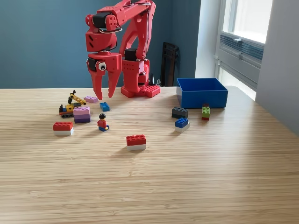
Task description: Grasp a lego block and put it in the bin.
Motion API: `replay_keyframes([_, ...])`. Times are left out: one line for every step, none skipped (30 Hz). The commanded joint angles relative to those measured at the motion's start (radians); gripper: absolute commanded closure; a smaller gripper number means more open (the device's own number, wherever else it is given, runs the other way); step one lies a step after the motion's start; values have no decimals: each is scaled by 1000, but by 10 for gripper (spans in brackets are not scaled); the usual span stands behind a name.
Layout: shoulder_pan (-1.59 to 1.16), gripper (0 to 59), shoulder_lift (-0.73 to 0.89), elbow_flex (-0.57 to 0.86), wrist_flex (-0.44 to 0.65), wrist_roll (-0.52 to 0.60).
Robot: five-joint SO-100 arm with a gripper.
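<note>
Small blue brick on the worktop, just below the jaws and nearest them. Jaws point down, parted, holding nothing. Bin well off to the exterior view's right.

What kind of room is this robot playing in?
Probably an office or hobby room at home: a wooden table by a window, a blue wall, and a red robot arm among toy bricks.

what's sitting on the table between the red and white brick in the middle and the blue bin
In the exterior view, a blue brick on a white one and a dark grey brick lie between the red-and-white brick and the bin.
</note>
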State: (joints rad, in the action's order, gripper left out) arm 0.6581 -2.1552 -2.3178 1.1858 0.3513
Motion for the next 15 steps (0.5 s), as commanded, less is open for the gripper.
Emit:
replay_keyframes([71,478,-44,-5,-26,-37])
replay_keyframes([87,479,-44,-14,-43,-49])
replay_keyframes([101,478,-44,-26,-61,-60])
replay_keyframes([112,475,-44,-40,-81,-72])
replay_keyframes([121,470,-44,-55,-101,-83])
replay_keyframes([127,465,-44,-69,-120,-92])
replay_keyframes([133,459,-44,-84,-138,-98])
replay_keyframes([135,454,-43,-98,-153,-104])
replay_keyframes([135,448,-43,-112,-167,-110])
replay_keyframes([135,443,-43,-127,-183,-114])
replay_keyframes([133,439,-41,-143,-196,-115])
replay_keyframes([130,435,-41,-156,-212,-118])
replay_keyframes([129,431,-41,-172,-229,-121])
replay_keyframes([124,426,-41,-187,-247,-121])
replay_keyframes([120,423,-40,-201,-262,-123])
